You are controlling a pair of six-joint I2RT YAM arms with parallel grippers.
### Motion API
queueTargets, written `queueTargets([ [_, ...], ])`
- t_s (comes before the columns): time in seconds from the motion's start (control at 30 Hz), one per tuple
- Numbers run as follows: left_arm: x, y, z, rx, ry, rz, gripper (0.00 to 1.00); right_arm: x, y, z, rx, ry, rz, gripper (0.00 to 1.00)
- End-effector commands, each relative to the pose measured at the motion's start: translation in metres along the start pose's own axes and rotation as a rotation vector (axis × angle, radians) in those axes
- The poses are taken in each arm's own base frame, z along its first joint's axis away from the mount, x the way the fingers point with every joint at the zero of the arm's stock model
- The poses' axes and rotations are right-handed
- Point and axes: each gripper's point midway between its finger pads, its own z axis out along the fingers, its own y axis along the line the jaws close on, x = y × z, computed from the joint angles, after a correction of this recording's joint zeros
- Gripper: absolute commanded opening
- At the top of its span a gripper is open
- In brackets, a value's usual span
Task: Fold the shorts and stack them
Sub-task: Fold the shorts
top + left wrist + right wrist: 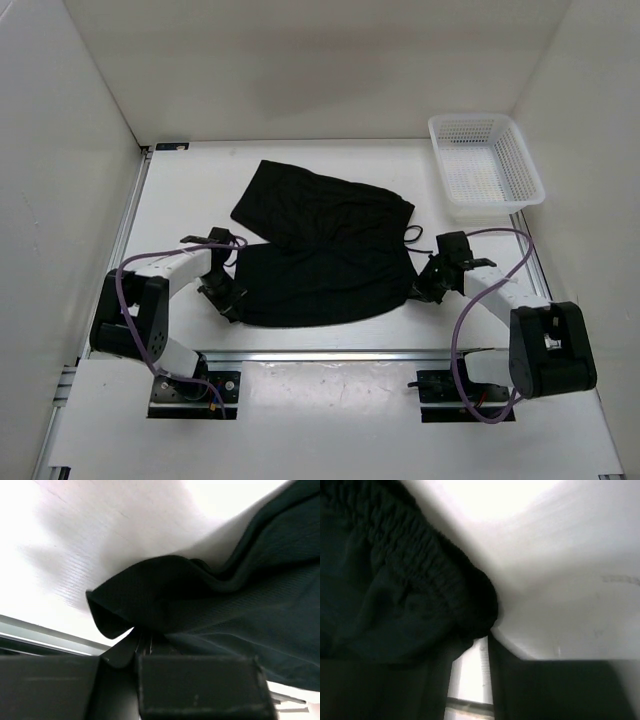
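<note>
Progress so far, Ben?

Barely begun, Ana, by my reading; no fold is made and nothing is stacked.

Start at the left, then.

Sure; the left gripper (225,292) sits at the left end of the near leg; its wrist view shows the hem (130,600) curling over and tucked in between the fingers (195,690), so I take it as clamped on the cloth.

And the garment itself?

Still spread out; the black shorts (320,255) lie open on the white table (200,190) between the two arms, one leg angled away to the far left, the other running along the near side; the drawstring (413,235) loops out at the right edge.

What about the right side?

That one is at the waist end; the right gripper (425,285) has the gathered waistband (435,575) bunched at its tips, fingers close together with only a slit of light between; it looks like a pinch on the fabric.

Anything further right?

Only the white mesh basket (440,165) in the far right corner, well apart from the cloth.

So what is left?

Nearly all of it; both ends seem held ready for a first fold, then further folds and the stacking.
</note>
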Motion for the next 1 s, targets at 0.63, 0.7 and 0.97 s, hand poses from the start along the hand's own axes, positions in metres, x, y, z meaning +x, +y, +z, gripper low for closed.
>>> queueTargets([
  [0.63,-0.018,0.009,-0.179,0.283,-0.389,-0.049,0.11,0.001,-0.005,-0.121,0.004,-0.206,-0.096,0.00],
  [0.7,-0.034,-0.007,-0.205,0.320,-0.439,-0.039,0.11,-0.006,0.000,-0.133,0.000,-0.245,-0.087,0.00],
  [0.97,-0.124,-0.100,-0.267,0.358,-0.577,0.022,0.11,-0.070,0.048,-0.149,-0.014,-0.368,-0.113,0.00],
])
